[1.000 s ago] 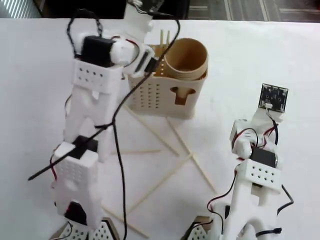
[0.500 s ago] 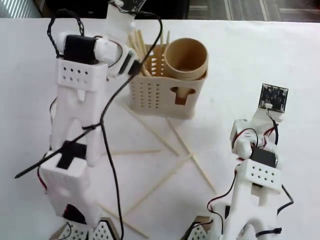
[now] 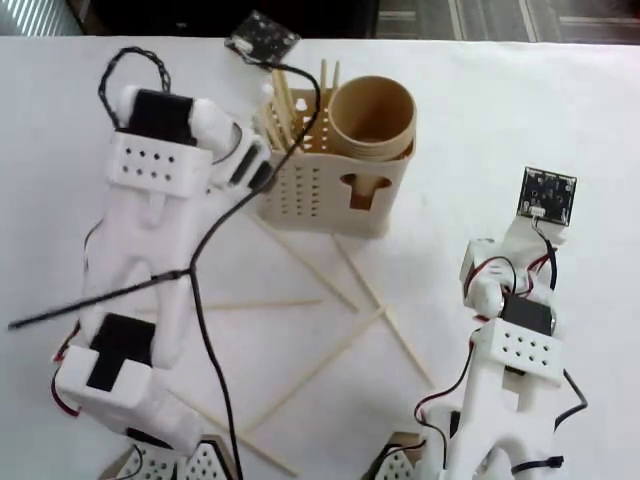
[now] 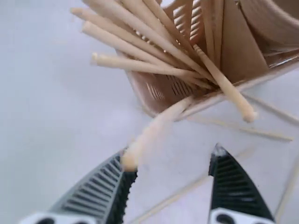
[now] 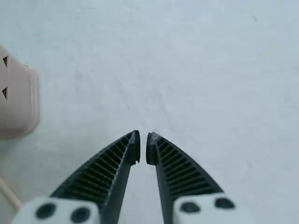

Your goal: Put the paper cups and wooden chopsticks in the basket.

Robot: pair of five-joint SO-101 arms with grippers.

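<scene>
Left gripper (image 4: pixel 170 158) is hanging wide open at 10 o'clock of the basket (image 3: pixel 330 195). One chopstick (image 4: pixel 154 133) is leaning from the rim onto its finger and is likely risking a spill. Paper cups (image 3: pixel 372 120) are sitting inside. Loose chopsticks (image 3: pixel 320 365) are lying at the basket's 6 o'clock. Right gripper (image 5: pixel 142 147) is idling, jaws nearly closed.

white arms (image 3: pixel 140 240), black cables (image 3: pixel 197 305), black servos (image 3: pixel 160 115)
</scene>
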